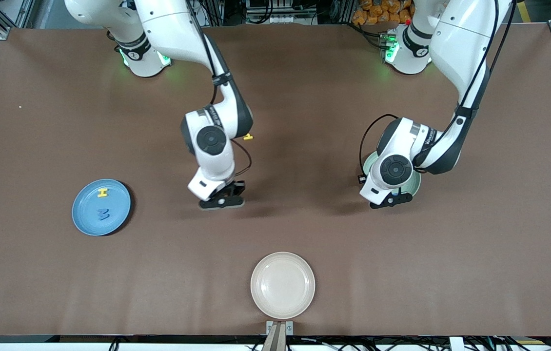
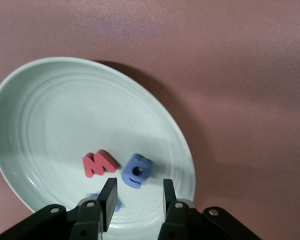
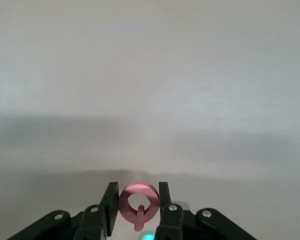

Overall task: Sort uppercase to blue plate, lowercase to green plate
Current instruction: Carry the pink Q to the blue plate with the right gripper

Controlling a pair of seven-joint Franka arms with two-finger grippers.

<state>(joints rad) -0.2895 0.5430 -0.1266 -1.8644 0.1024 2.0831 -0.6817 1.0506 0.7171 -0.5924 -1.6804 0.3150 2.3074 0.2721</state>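
Nearest me, the cream plate (image 1: 283,285) sits bare on the worktop (image 1: 402,273). On the blue plate (image 1: 101,207) lie yellow H (image 1: 103,192) and blue M (image 1: 104,214). My right gripper (image 3: 138,204) is clamped on the red Q (image 3: 138,201) — my left gripper (image 2: 137,196) stands apart over the green plate (image 2: 65,125), above red w (image 2: 100,163) and blue a (image 2: 136,170).

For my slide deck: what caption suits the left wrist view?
Left hand, open, over the green plate holding red w and blue a.

Left arm hides most of green plate (image 1: 416,184) (rim shows).
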